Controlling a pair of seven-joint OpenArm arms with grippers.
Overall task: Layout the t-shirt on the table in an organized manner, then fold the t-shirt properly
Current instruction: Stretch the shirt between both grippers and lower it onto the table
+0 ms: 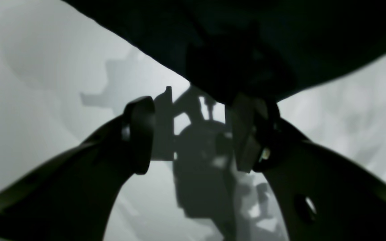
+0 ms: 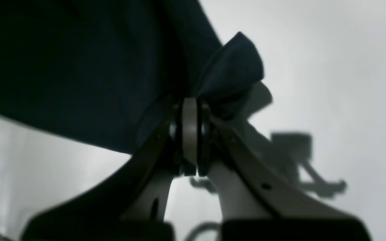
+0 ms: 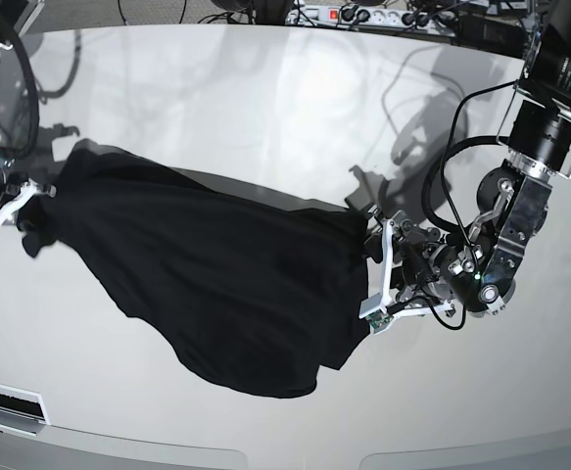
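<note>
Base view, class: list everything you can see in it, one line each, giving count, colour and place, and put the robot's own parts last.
Soft black short-sleeved t-shirt: one, black, spread across the table's middle, stretched between the two hands.
Glossy white smooth table: one, white, fills nearly the whole view.
Power strip and cables: several, white and black, beyond the table's far edge.
Right hand: one, white, view's left edge, shut on the t-shirt's bunched end.
Left hand: one, white, view's right, open at the t-shirt's other edge.

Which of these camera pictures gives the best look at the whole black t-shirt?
The base view: it shows the whole t-shirt spread across the table between the two arms. The right wrist view shows only a bunched corner pinched in the right gripper; the left wrist view shows just a dark edge.
</note>
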